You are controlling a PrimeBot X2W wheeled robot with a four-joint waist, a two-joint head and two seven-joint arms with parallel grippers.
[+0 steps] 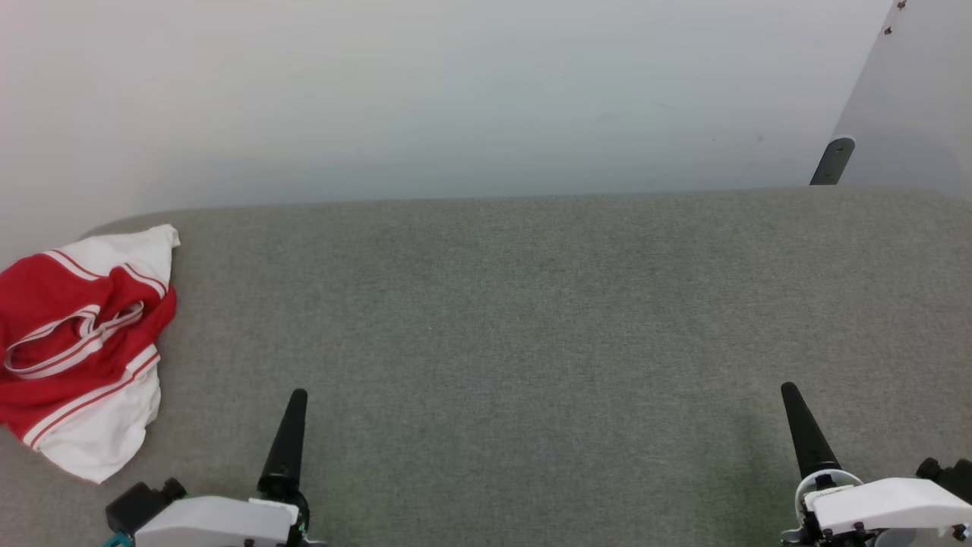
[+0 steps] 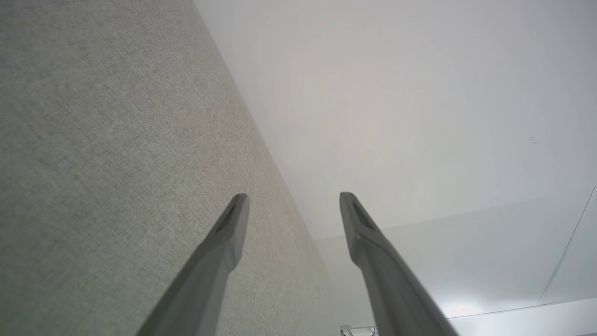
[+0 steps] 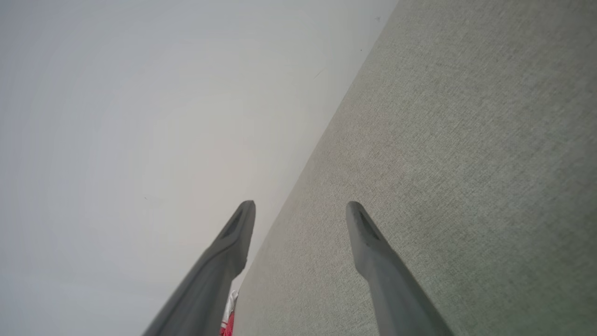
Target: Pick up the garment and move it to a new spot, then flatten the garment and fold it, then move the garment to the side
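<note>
The garment (image 1: pixel 80 342) lies crumpled in a heap at the far left of the grey fabric-covered table (image 1: pixel 531 304), red with white sleeves and red-and-white striped trim. A sliver of it (image 3: pixel 228 324) peeks out beside a finger in the right wrist view. My left gripper (image 1: pixel 298 399) hovers near the table's front edge, a little to the right of the garment and apart from it. In its own wrist view the left gripper (image 2: pixel 294 198) is open and holds nothing. My right gripper (image 1: pixel 790 391) is at the front right, also open and holding nothing (image 3: pixel 301 205).
A plain white wall runs behind the table's far edge. At the upper right stands a pale panel (image 1: pixel 911 99) with a dark bracket (image 1: pixel 833 159) at its foot. Bare grey tabletop stretches between the two grippers.
</note>
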